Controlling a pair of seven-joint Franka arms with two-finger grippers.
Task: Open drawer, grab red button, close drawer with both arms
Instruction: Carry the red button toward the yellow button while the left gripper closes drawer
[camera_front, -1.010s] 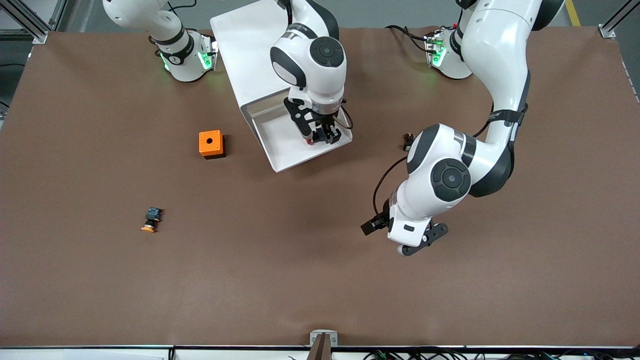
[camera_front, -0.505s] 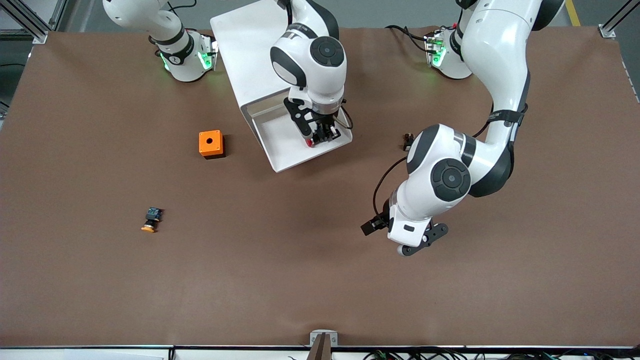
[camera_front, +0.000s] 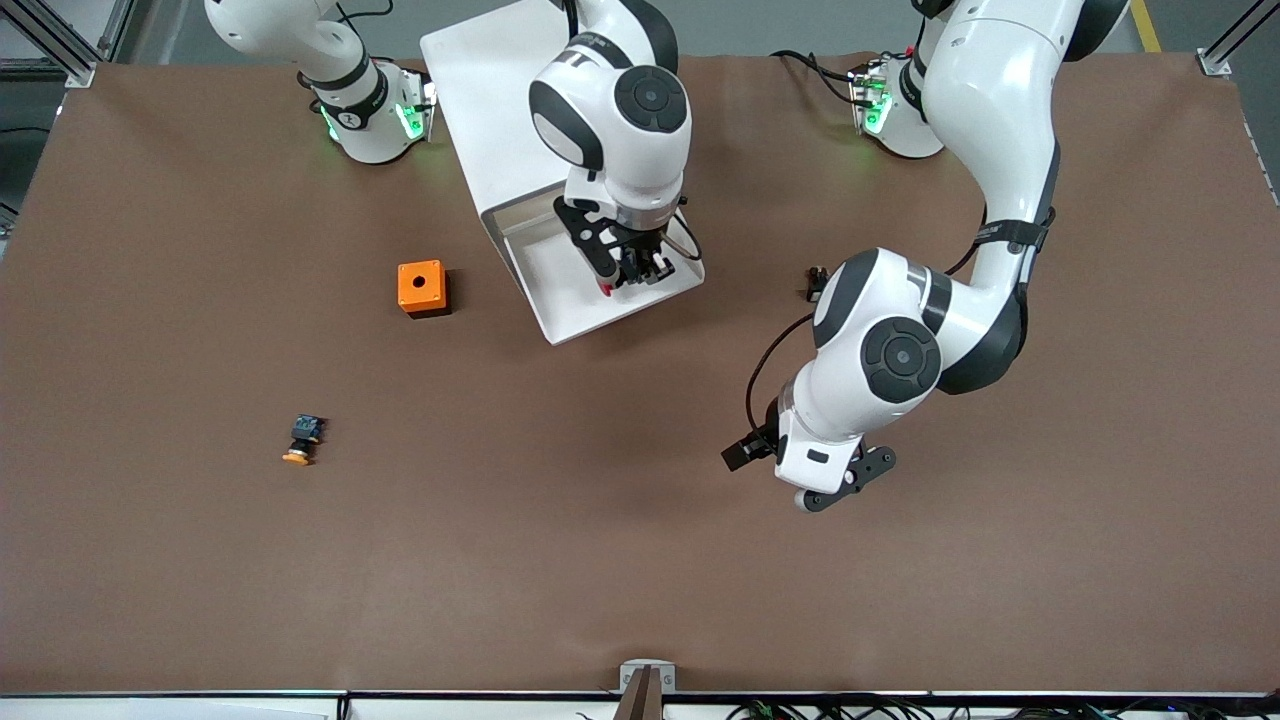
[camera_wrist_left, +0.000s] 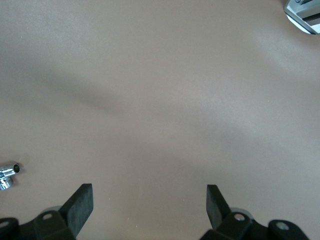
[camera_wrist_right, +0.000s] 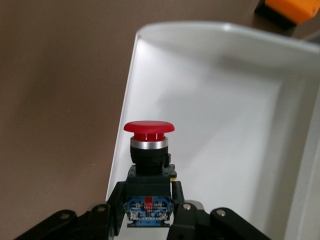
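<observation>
Glossy red-capped button (camera_wrist_right: 148, 165) with metal collar; smooth white drawer (camera_wrist_right: 215, 115); matt brown table (camera_front: 600, 520).

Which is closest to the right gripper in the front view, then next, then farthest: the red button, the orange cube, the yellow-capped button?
From the right gripper:
1. Red button, held in it, over the open drawer.
2. Orange cube, beside the drawer.
3. Yellow-capped button, nearest the camera.

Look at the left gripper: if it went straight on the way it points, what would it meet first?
The left gripper points down, open, over bare table. Nothing lies between its fingers, so it would probably meet the table first; depth is hard to judge.
</observation>
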